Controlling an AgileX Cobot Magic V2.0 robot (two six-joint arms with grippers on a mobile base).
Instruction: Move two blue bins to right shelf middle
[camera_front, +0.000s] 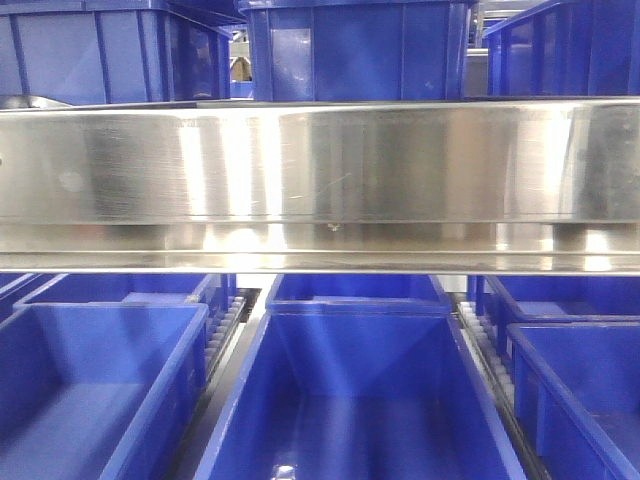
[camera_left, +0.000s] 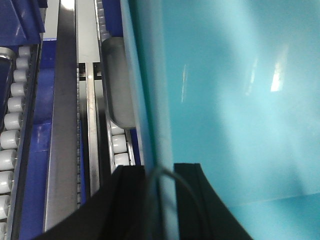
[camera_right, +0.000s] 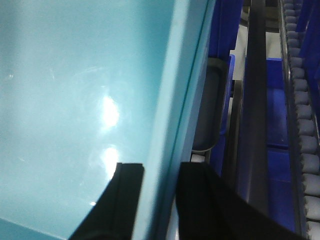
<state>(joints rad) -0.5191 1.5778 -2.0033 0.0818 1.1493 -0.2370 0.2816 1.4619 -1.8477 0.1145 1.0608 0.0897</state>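
Below the steel rail (camera_front: 320, 160), the left gripper (camera_left: 160, 172) straddles the blue bin (camera_left: 225, 100) side wall, fingers (camera_left: 125, 175) narrowed tight onto its rim. The right gripper (camera_right: 161, 172) clamps the opposite wall likewise. Roller tracks (camera_left: 119, 145) run just beside the bin.

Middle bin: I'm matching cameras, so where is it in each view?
Front: bin bottom centre.
Left wrist: bin fills the right side.
Right wrist: bin fills the left side.
Shared landmark: rollers beside it.
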